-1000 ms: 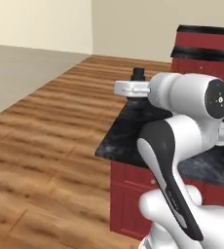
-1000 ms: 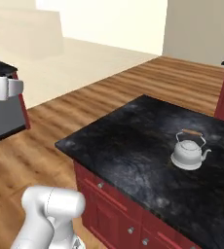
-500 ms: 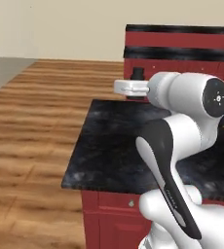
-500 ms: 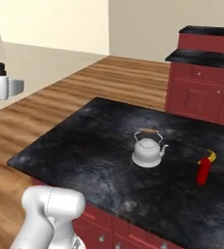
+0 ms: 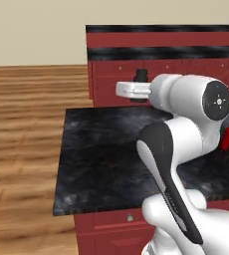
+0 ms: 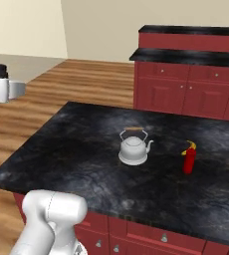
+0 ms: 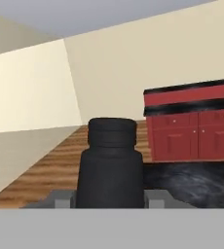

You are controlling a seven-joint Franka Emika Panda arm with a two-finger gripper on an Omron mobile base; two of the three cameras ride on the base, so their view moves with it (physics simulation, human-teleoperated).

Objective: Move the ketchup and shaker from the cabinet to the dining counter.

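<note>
Dining counter [image 6: 76, 149]: black marbled top, silver kettle [image 6: 134, 148] mid-slab, ketchup [image 6: 188, 157] upright just right of kettle, already delivered. Gripper [image 5: 141, 87] held high, well short of counter's far edge, jaws clenched on shaker [image 7: 110, 165], upright between fingers. Best lowered straight over bare stone, well apart from kettle and bottle, kept vertical; release only once base touches.

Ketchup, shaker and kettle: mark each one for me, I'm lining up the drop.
ketchup [image 6: 188, 158]: right base view, middle of the red bottle's body, standing on the counter.
shaker [image 7: 110, 175]: hand view, its dark body between the fingers.
kettle [image 6: 133, 149]: right base view, its rounded silver body.
</note>
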